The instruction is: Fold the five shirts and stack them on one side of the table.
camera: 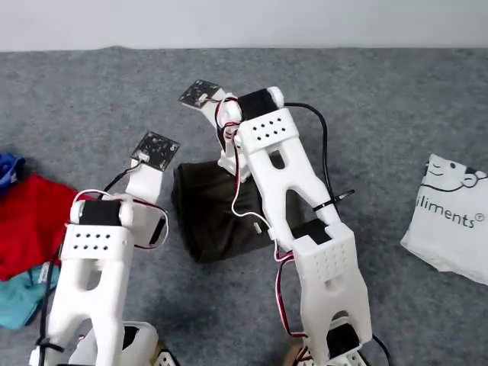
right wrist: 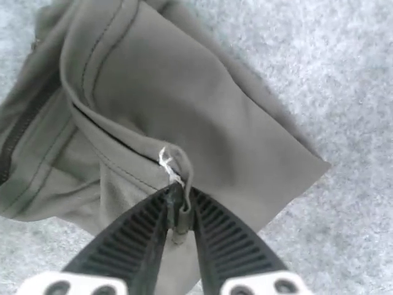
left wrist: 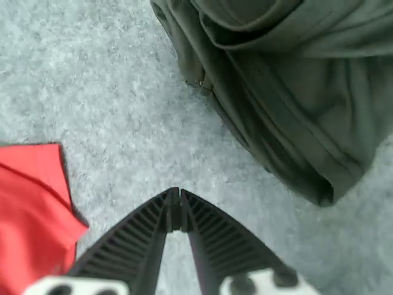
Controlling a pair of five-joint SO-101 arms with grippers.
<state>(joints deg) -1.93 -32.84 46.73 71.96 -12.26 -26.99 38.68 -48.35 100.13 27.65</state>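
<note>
Right wrist view: right gripper [right wrist: 180,201] pinches dark shirt [right wrist: 184,104]; left gripper [left wrist: 178,198] closed.

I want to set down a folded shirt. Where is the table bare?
Bare: between the dark shirt and the white shirt, and along the far edge. Crowded: the left side, with red shirt and teal shirt piled.

Five shirts on the counter [camera: 381,99]: one dark shirt [camera: 206,217], one red shirt [camera: 30,221], one teal shirt [camera: 19,293], one blue shirt [camera: 6,169], one white shirt [camera: 450,221]. Two arms, left arm [camera: 91,259] and right arm [camera: 282,168]; two tools, left tool [left wrist: 178,195] and right tool [right wrist: 178,200].
</note>
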